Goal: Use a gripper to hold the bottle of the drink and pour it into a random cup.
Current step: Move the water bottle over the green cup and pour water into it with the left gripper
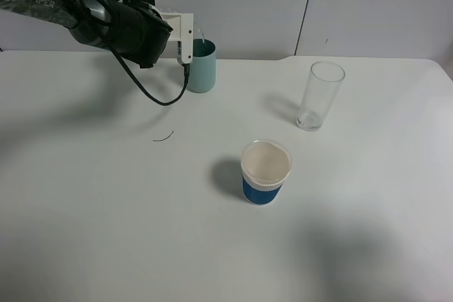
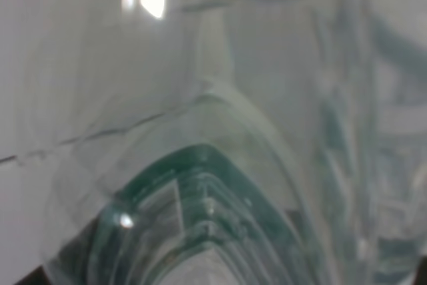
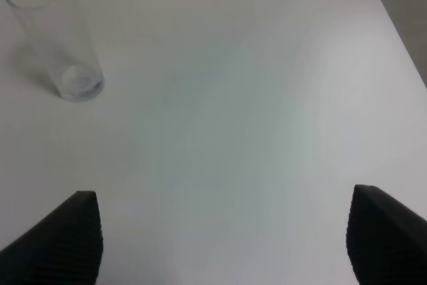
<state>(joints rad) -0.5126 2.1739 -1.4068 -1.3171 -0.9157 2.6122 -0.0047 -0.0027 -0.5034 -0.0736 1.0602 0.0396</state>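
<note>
L gripper is clamped on clear bottle, held just over rim of teal cup, at far side of table. R gripper: jaws spread wide above table, tall glass near.

Bright, even light fell on the white table, and soft shadows lay left of the paper cup and the glass. The left wrist view was heavily blurred, the bottle out of focus under a white glare spot.
</note>
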